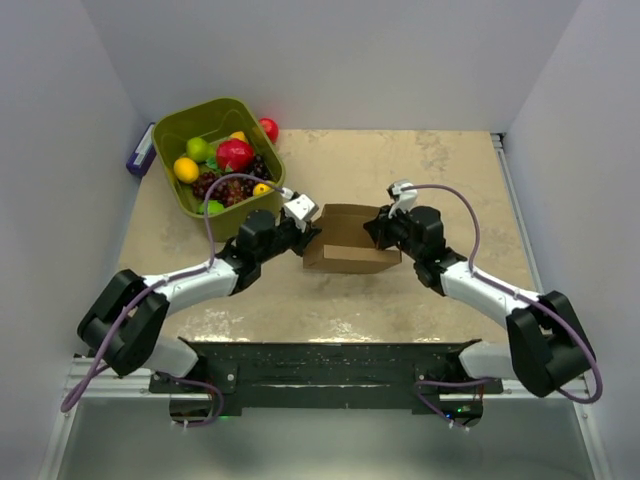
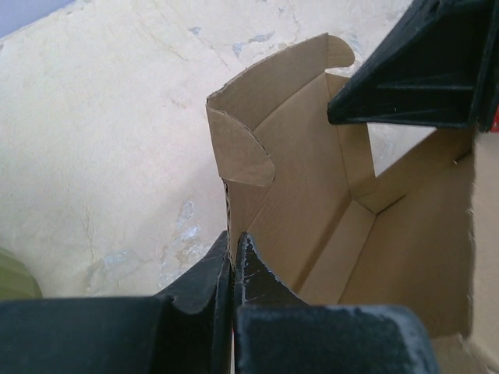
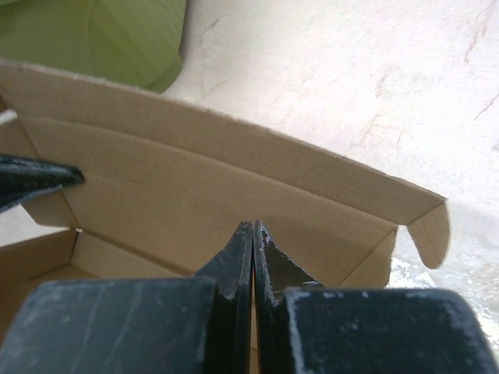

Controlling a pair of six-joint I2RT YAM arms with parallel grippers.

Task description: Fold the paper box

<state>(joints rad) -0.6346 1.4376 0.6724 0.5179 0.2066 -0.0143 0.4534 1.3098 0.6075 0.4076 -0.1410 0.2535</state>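
Starting nearest the arm bases: the left gripper (image 1: pixel 312 228) and the right gripper (image 1: pixel 380 228) reach inward to opposite ends of the paper box (image 1: pixel 350 245), which sits mid-table on the mottled beige table (image 1: pixel 450 170). Box is plain brown corrugated card, partly formed into an open, shallow tray with its opening facing up. Creased walls stand along its sides and one long front wall faces the near edge. Long axis runs left to right across the table, one end toward each arm. Left wrist view: left jaws closed, no gap, with the raw edge of the left end wall running down between the fingertips (image 2: pixel 245 269), so card is pinched there. A rounded tab (image 2: pixel 242 152) folds inward at that wall's top corner. Right wrist view: right jaws pressed tight together at the box's right end; cannot tell whether card sits between them. Beyond them the far long wall (image 3: pixel 195 179) leans slightly, ending in a rounded tab (image 3: pixel 430 234). Farther back and left, apart from the box, an olive-green bin (image 1: pixel 175 135) holds mixed fruit (image 1: pixel 234 155); a red ball (image 1: pixel 268 128) sits just behind it.
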